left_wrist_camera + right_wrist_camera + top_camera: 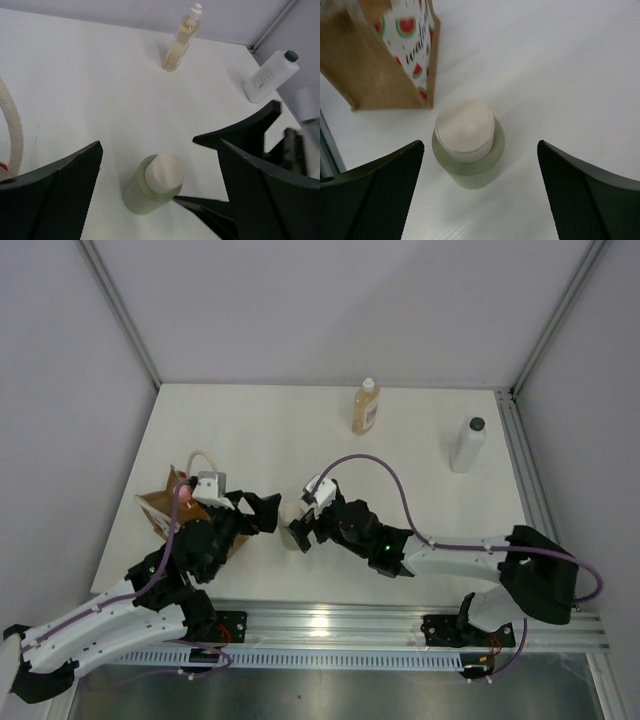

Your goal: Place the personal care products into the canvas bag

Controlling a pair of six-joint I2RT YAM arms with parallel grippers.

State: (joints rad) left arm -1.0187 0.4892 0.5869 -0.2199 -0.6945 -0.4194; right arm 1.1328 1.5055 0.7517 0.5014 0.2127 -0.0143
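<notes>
Print first — the canvas bag (375,70) shows a white panel dotted with watermelon slices and a dark script word running across it. It may begin "wat", but the frame cuts it off. The white bottle with the dark cap (270,75) carries a label of fine grey print, too small to read. The amber bottle (366,408) wears a cream label with no words legible.

Now the centre of the action. The olive-green bottle (467,150), white cap up, stands upright on the table (250,430) toward 6 o'clock, near the front edge. The right gripper (299,529) straddles it, fingers (370,195) spread wide with clear gaps on both sides — nothing gripped. The left gripper (269,515) sits just beside the bottle at its 9 o'clock, also spread wide and empty, facing the bottle and the right gripper's fingers.

The bag stands at 8 o'clock on the table, behind the left gripper, its cream rope handle (12,125) looping up. The left arm (110,615) covers much of it from above. The amber bottle is upright at 12 o'clock by the far edge, and the white bottle is at 2 o'clock, close to the right edge. Between those two and the grippers lies broad bare tabletop. The aluminium rail (400,625) bounds the near side.
</notes>
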